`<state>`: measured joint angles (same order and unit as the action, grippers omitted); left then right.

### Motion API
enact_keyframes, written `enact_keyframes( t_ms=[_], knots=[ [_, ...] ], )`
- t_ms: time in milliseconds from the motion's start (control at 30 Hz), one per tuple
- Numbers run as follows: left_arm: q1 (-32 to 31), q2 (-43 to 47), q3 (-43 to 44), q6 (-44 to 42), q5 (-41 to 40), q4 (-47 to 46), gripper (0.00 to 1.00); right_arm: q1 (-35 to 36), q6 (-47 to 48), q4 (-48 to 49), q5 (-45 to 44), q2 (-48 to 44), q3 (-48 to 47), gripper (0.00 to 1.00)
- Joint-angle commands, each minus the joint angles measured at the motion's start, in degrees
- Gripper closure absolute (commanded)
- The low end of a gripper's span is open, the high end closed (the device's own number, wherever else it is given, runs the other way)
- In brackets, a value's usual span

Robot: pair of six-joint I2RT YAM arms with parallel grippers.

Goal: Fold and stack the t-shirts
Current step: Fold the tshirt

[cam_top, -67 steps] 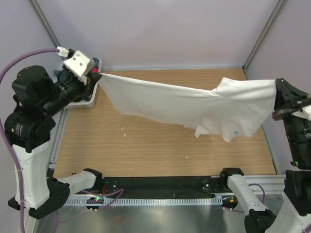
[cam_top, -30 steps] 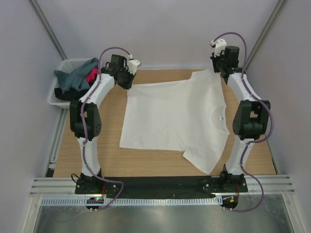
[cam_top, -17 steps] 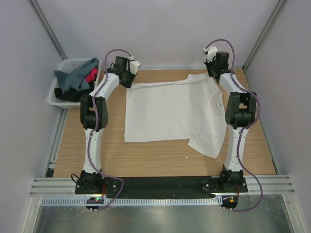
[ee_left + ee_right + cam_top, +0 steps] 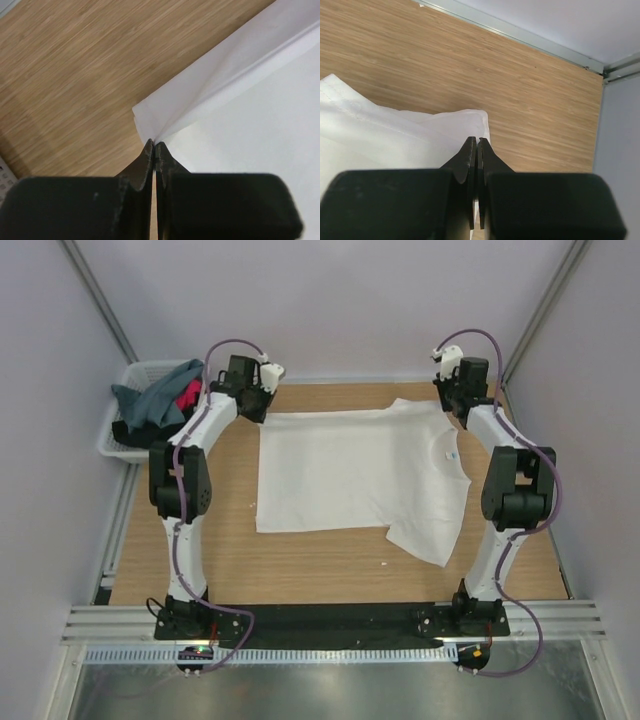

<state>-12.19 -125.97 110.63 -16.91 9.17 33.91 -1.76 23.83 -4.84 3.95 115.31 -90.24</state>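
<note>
Pale walls (image 4: 320,300) are closing in a wooden desk (image 4: 200,560), and I am looking at the white t-shirt (image 4: 350,475) lying spread flat across its middle, collar pointing to 3 o'clock, one sleeve reaching toward 5 o'clock. My left fingers (image 4: 145,167) are pressing together on the shirt's corner at 11 o'clock; my right fingers (image 4: 468,160) are pinching shut on its edge at 1 o'clock. Beside the desk at 10 o'clock, a white basket (image 4: 108,445) is holding the other shirts (image 4: 150,405), grey-teal over black and pink-red
</note>
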Motion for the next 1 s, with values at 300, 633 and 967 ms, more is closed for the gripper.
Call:
enact_keyframes(
  t_ms=[300, 633, 967],
  knots=[
    [-1.2, 11.1, -11.6, 0.8, 0.7, -0.2, 1.00, -1.2, 0.8, 3.3, 1.9, -16.2, 16.3, 0.99],
    [-1.3, 5.1, -10.8, 2.9, 1.0, 4.5, 1.00, -1.2, 1.3, 1.9, 2.1, -12.2, 19.0, 0.99],
    [-1.3, 3.4, -11.0, 6.1, 0.4, 7.9, 0.73, -1.0, -0.1, -3.1, 3.3, -10.5, 16.9, 0.69]
  ],
)
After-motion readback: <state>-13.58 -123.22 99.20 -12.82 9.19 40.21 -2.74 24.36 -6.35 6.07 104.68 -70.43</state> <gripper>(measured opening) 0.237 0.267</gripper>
